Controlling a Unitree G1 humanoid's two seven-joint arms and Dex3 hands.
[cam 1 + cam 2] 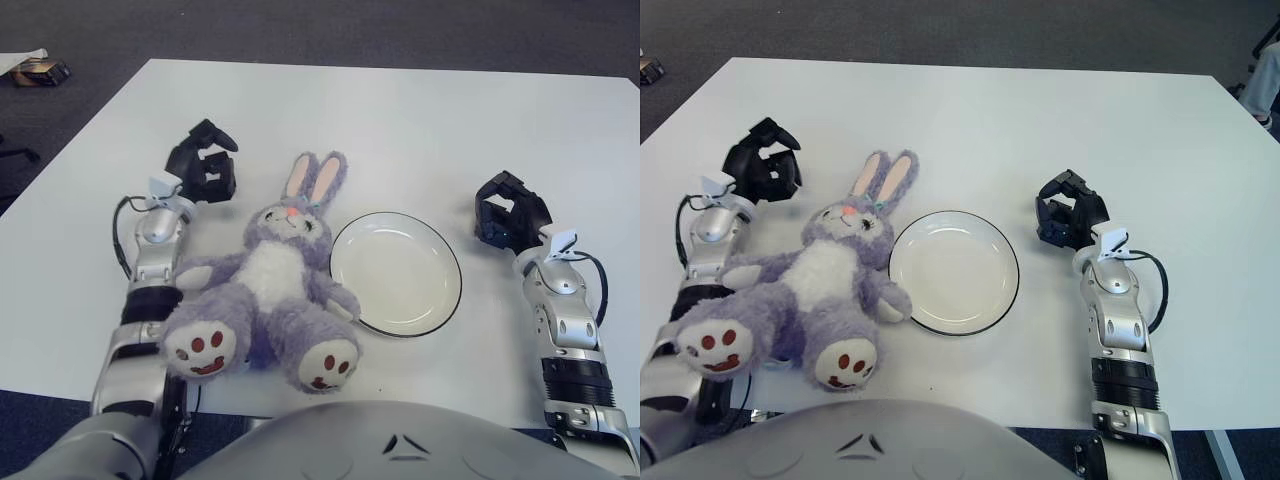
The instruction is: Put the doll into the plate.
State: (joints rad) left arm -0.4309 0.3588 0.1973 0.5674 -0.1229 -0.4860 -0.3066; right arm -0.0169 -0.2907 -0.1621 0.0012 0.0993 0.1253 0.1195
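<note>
A purple plush bunny doll (pixel 265 290) lies on its back on the white table, ears pointing away from me, feet toward the front edge. Just right of it sits a white plate (pixel 440 255) with a dark rim, holding nothing; the doll's arm touches its left rim. My left hand (pixel 203 166) is up and to the left of the doll's head, apart from it, fingers curled and holding nothing. My right hand (pixel 508 215) shows to the right of the plate, fingers curled, holding nothing.
The white table (pixel 400 120) stretches far behind the doll and plate. A small dark box (pixel 40 72) lies on the grey floor at the far left. A cable loops along my left forearm (pixel 150 265).
</note>
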